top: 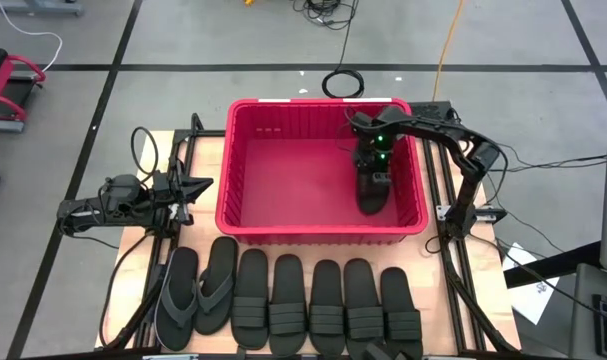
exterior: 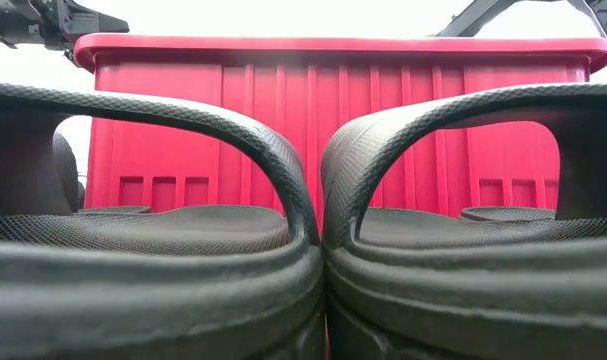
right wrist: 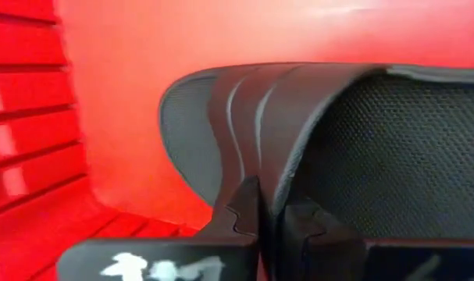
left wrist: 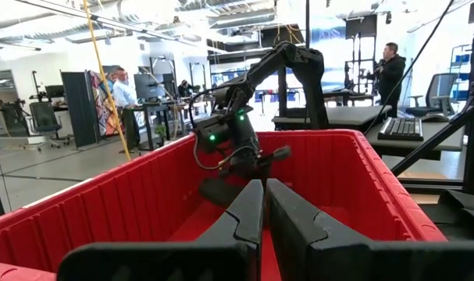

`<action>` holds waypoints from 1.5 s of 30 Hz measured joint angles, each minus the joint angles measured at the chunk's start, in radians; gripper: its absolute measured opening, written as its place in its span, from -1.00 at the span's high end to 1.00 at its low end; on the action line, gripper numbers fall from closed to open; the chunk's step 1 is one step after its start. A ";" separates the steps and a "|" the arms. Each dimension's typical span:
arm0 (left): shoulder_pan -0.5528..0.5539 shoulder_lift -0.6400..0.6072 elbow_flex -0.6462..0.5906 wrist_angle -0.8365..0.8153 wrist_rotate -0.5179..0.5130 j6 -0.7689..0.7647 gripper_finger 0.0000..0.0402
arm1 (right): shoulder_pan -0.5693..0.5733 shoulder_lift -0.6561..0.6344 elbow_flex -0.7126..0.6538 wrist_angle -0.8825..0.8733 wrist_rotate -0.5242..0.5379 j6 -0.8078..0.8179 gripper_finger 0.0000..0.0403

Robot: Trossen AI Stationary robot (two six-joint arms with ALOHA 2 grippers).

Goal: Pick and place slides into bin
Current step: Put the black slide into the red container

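The red bin [top: 245, 170] stands at the table's middle. My right gripper [top: 373, 172] reaches down into its right half, shut on a black slide [top: 371, 195]; both also show in the left wrist view, the slide [left wrist: 221, 191] below the gripper [left wrist: 248, 160]. Several slides lie flat on their soles in a row on the table in front of the bin: two thong flip-flops [top: 196, 292] at the left, black ribbed-strap slides [top: 326, 305] to their right. My left gripper [top: 201, 186] is shut and empty left of the bin. My right gripper pinches the slide's wide ribbed strap at its edge [right wrist: 252, 160] between its two fingers. The fingers come from above, pointing down into the bin. The slide hangs under them near the bin's right wall; whether it touches the bin's floor, I cannot tell.
The bin's right wall [top: 420, 190] is close to the held slide; the bin's left half [top: 273, 185] is bare. Two slides [exterior: 183, 250] fill the low view in front of the bin wall [exterior: 333, 120]. People [left wrist: 123, 86] stand in the room beyond.
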 joint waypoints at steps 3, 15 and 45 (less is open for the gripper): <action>0.000 0.000 0.000 0.000 0.000 0.000 0.87 | 0.000 0.001 0.000 0.033 0.053 0.012 0.99; 0.000 0.000 0.000 0.000 0.000 0.000 0.87 | -0.003 0.000 0.001 -0.010 0.093 0.023 0.99; 0.000 0.000 0.000 0.000 0.000 0.000 0.87 | -0.069 -0.022 -0.102 0.094 0.205 0.057 0.99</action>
